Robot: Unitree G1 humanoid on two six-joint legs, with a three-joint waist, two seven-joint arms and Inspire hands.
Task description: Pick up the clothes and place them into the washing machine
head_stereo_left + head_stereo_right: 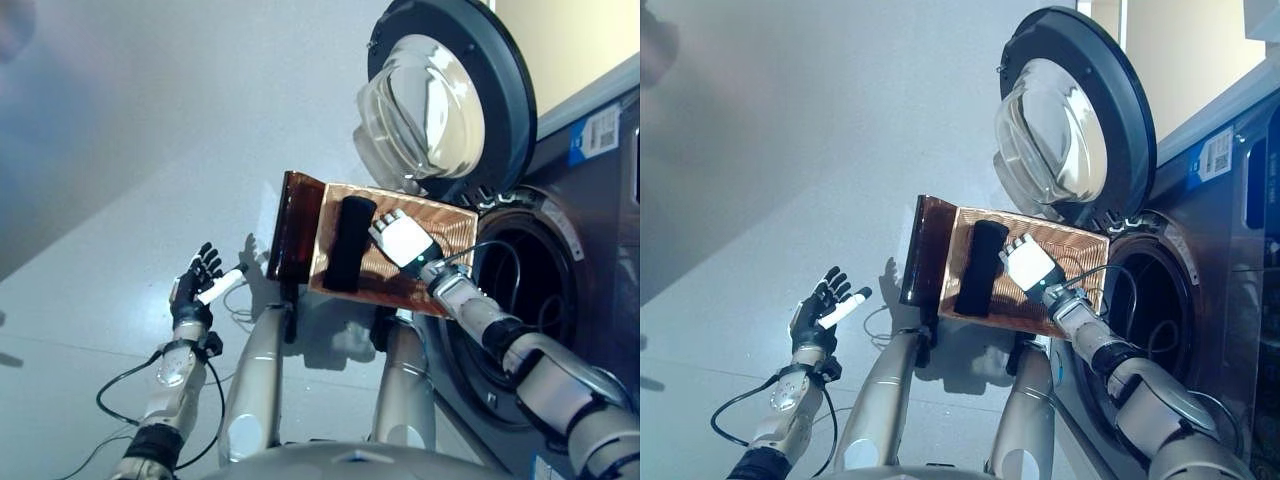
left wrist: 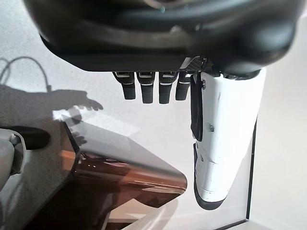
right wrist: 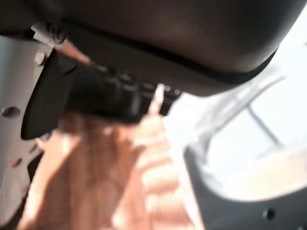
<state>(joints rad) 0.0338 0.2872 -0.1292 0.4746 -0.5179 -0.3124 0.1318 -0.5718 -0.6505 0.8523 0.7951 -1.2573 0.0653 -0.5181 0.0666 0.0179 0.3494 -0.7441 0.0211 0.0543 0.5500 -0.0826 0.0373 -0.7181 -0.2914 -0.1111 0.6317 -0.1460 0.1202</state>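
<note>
A dark rolled cloth [image 1: 348, 243] lies in a copper-brown ribbed basket [image 1: 445, 228] that stands in front of the washing machine. My right hand [image 1: 402, 240] hovers over the basket just right of the cloth, its fingers straight and reaching towards it; I cannot tell whether they touch. In the right wrist view the fingers [image 3: 129, 96] stretch out above the ribbed basket floor [image 3: 96, 182]. My left hand [image 1: 192, 290] is held out over the floor, left of the basket, open and holding nothing. Its fingers [image 2: 148, 88] point forward.
The washing machine's drum opening [image 1: 515, 290] gapes at the right, directly beside the basket. Its round door [image 1: 440, 100] with a glass bowl is swung wide open above the basket. Pale grey floor [image 1: 120, 150] spreads to the left.
</note>
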